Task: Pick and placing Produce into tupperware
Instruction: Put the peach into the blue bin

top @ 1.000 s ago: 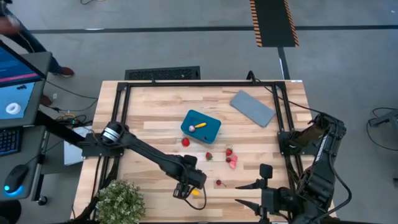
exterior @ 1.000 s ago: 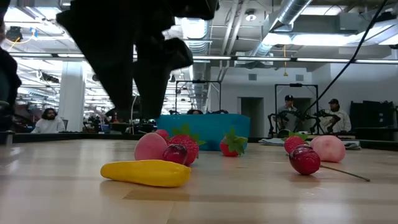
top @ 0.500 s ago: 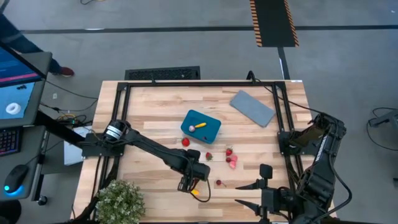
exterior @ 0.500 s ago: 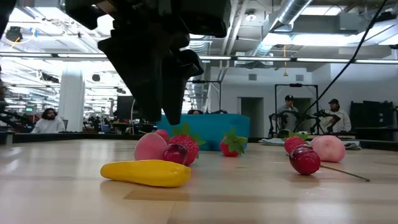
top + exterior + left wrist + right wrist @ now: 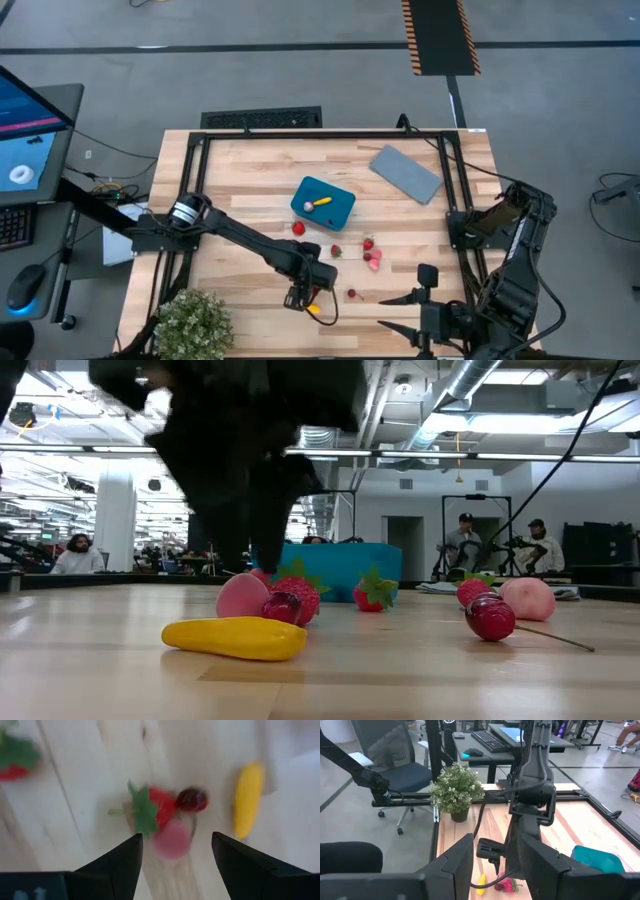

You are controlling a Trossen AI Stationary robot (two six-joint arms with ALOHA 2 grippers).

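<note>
While the right claw (image 5: 382, 311) waits at the near edge of the surface (image 5: 250, 165), toward its right corner, its two fingers stand apart with nothing between them. One leafy plant (image 5: 190, 322) sits at the near left corner.

Just in from the near edge lies one yellow piece (image 5: 236, 637). The left claw (image 5: 297, 300) hovers right beside it, spread wide and empty, over a tight cluster of three pieces: one strawberry (image 5: 152, 810), one dark cherry (image 5: 192, 799) and one pink piece (image 5: 171, 839), all touching.

From surface level, nine loose pieces can be counted: that yellow one, four strawberries, two cherries and two pink pieces. A second cherry (image 5: 490, 617) lies apart to the right of the cluster, with a strawberry (image 5: 472, 590) and a pink piece (image 5: 528, 598) behind it.

Farther back, around the middle of the surface, sits the single teal tupperware (image 5: 338, 212), holding one yellow piece (image 5: 321, 202). One grey lid (image 5: 406, 173) lies flat toward the far right corner.
</note>
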